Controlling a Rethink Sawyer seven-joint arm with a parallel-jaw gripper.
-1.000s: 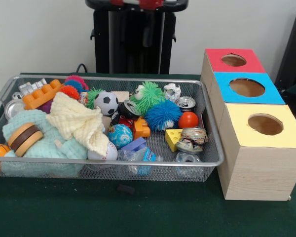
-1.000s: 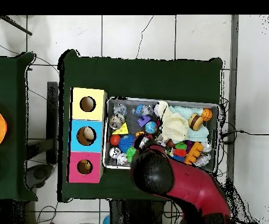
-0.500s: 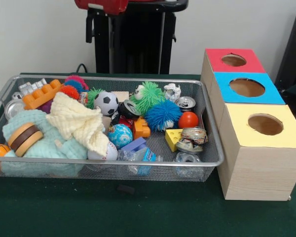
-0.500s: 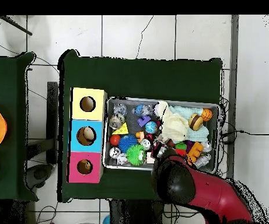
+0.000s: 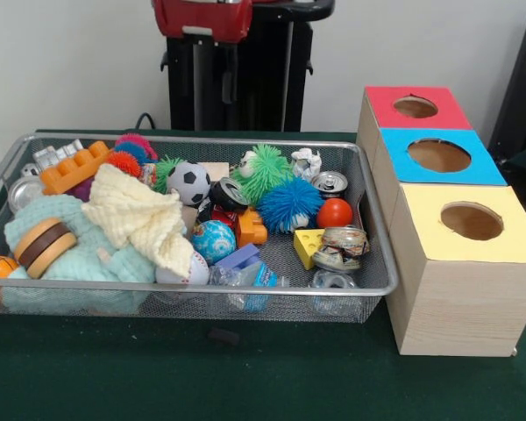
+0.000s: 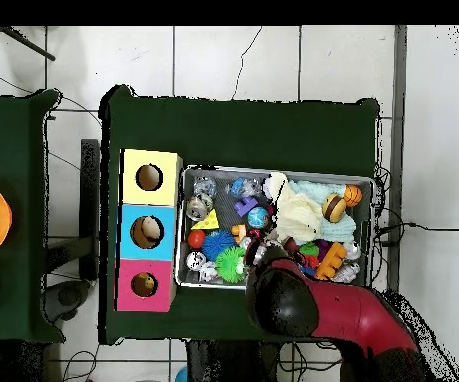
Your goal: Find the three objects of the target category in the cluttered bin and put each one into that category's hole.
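You're looking at a wire mesh bin (image 5: 374, 254) of bright metal with a smooth shiny rim. The pale yellow cloth (image 5: 140, 215) and the mint one (image 5: 88, 254) look knitted, soft and matt. The green (image 5: 267, 168) and blue (image 5: 289, 203) spiky balls seem rubbery. The crushed cans (image 5: 340, 246) gleam like thin metal; the clear bottle (image 5: 241, 276) looks like plastic, though it is hard to tell through the mesh. The boxes (image 5: 460, 298) show pale wood grain under matt coloured tops. The tabletop (image 5: 245, 386) looks like dull green felt.
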